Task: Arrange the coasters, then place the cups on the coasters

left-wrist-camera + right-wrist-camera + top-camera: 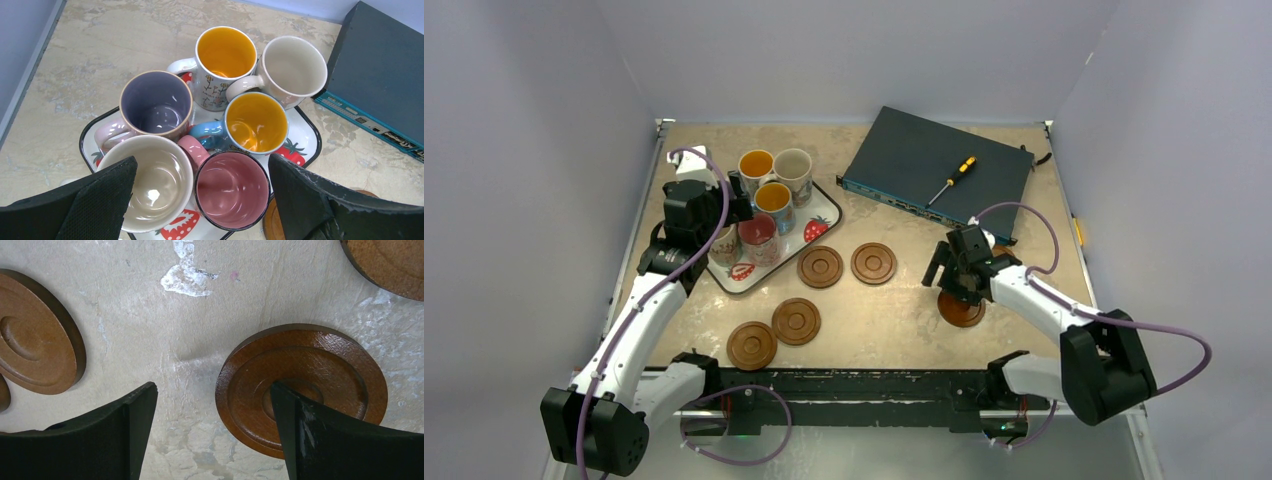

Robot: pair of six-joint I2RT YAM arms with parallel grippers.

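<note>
Several cups stand packed on the strawberry-print tray [822, 232] at the back left. Among them are a pink cup [232, 190], a cream cup [155, 182], a purple-lined cup [156, 104] and a blue cup with an orange inside [256, 122]. My left gripper [201, 165] hangs open above the pink and cream cups and holds nothing. Several brown coasters lie on the table: two [820, 267] [873, 263] mid-table and two [796, 321] [752, 345] nearer the front. One coaster [300, 385] lies under my open right gripper [212, 387]. Its right finger [320, 430] is over that disc.
A dark flat box [924, 160] with a yellow-handled screwdriver [952, 180] on top sits at the back right. Another coaster edge [390, 265] lies close beyond the right gripper. Grey walls enclose the table on three sides.
</note>
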